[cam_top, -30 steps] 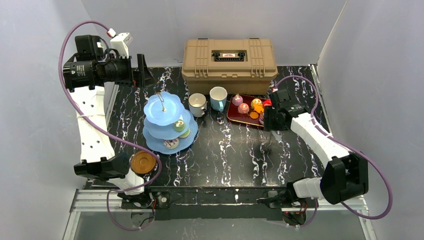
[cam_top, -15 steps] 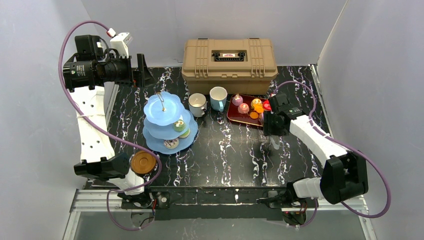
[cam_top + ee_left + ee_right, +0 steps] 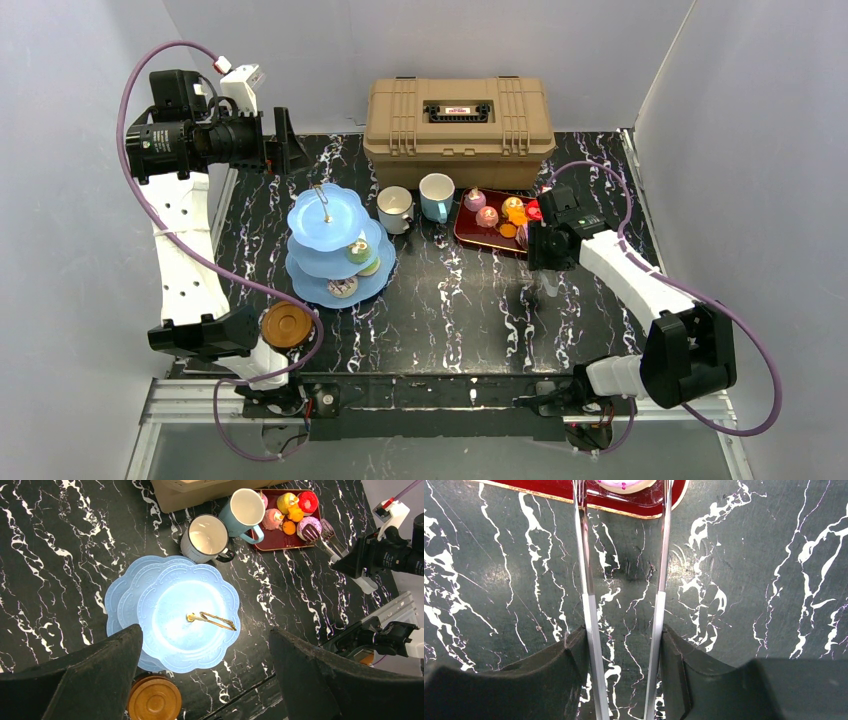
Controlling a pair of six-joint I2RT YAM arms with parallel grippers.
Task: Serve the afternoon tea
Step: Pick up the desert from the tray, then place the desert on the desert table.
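Note:
The light-blue three-tier cake stand stands left of centre, with small cakes on its lower tiers. A white mug and a light-blue mug sit to the right of it. More cakes lie on the dark-red tray. My right gripper is shut on the metal tongs, whose tips flank a pink-white cake at the tray's edge. High over the stand, my left gripper is open and holds nothing. A brown saucer rests near the left base.
A tan toolbox stands closed at the back, right behind the mugs and tray. The black marbled table ends at a metal rail in front. Grey walls close in both sides.
My right gripper has moved slightly down, and its fingers have squeezed the tongs narrower. The left arm has not moved.

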